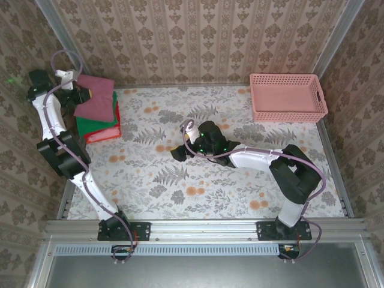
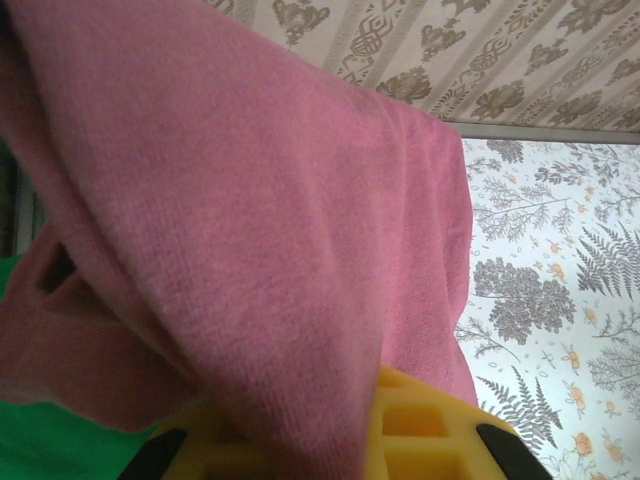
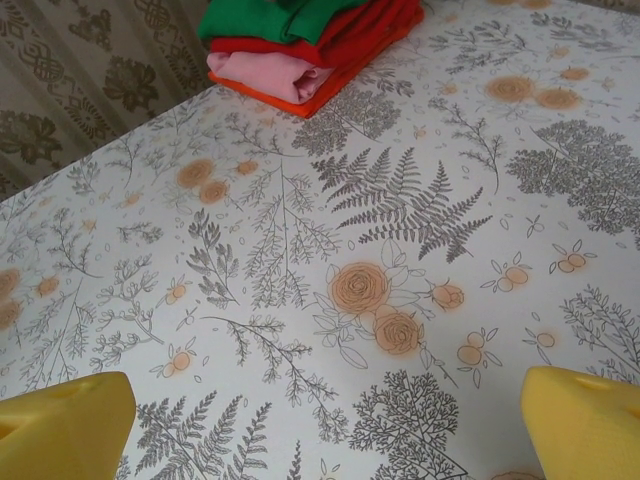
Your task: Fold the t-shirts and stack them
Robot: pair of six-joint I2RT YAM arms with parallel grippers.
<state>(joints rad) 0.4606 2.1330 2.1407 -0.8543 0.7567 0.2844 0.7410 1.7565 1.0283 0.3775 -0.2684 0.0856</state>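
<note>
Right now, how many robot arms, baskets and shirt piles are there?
Robot arms: 2, the left arm and the right arm
Baskets: 1, the pink basket
Shirt piles: 1, the t-shirt pile, with the maroon t-shirt held over it
Total: 4

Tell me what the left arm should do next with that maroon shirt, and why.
Probably let go and back off: the maroon t-shirt is held up over the green t-shirt, and cloth drapes over the left fingers.

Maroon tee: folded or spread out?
Folded: the maroon tee is a compact rectangle held up over the green tee and red tee.
</note>
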